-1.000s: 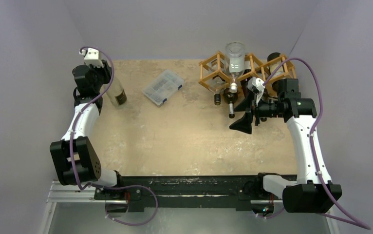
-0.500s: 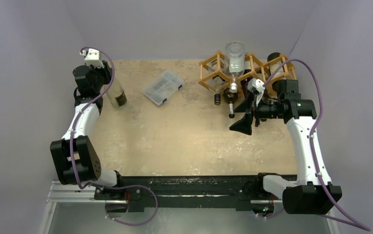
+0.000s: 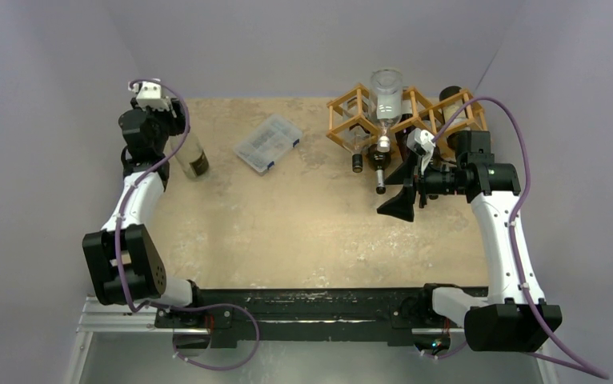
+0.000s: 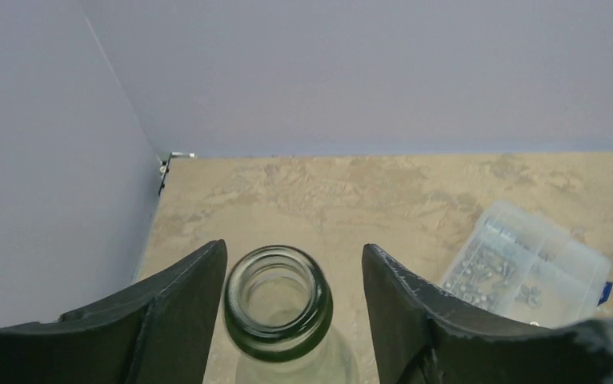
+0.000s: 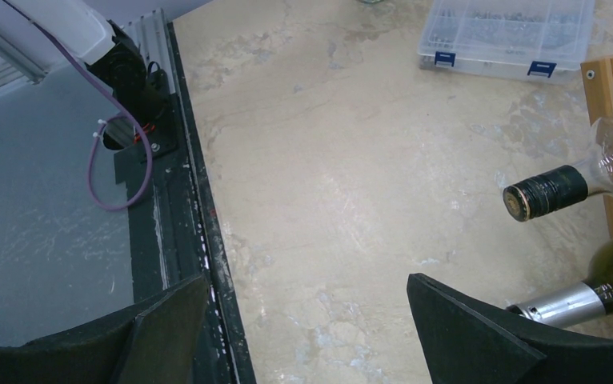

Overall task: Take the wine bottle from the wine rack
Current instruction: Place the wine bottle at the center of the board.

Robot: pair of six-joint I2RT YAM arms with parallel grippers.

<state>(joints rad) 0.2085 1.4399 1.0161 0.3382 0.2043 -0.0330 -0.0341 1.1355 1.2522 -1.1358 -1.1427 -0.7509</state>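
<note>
A clear-green wine bottle (image 3: 192, 156) stands upright on the table at the far left, away from the wooden lattice wine rack (image 3: 343, 117) at the back right. My left gripper (image 3: 177, 130) is open around the bottle's neck. In the left wrist view the bottle mouth (image 4: 278, 292) sits between the fingers of my left gripper (image 4: 294, 250), close to the left one and with a gap to the right one. My right gripper (image 3: 396, 186) hangs wide open and empty just in front of the rack, beside the bottle necks (image 5: 543, 192) that stick out of it.
Several more bottles lie in the rack, among them a clear one (image 3: 386, 100) and a green one with a silver cap (image 5: 583, 300). A clear plastic compartment box (image 3: 267, 142) lies between the standing bottle and the rack. The left wall is close to the left arm.
My left gripper's jaws have spread apart off the bottle's neck, and the wrist has shifted slightly. The bottle stays standing. The right arm has not moved.
</note>
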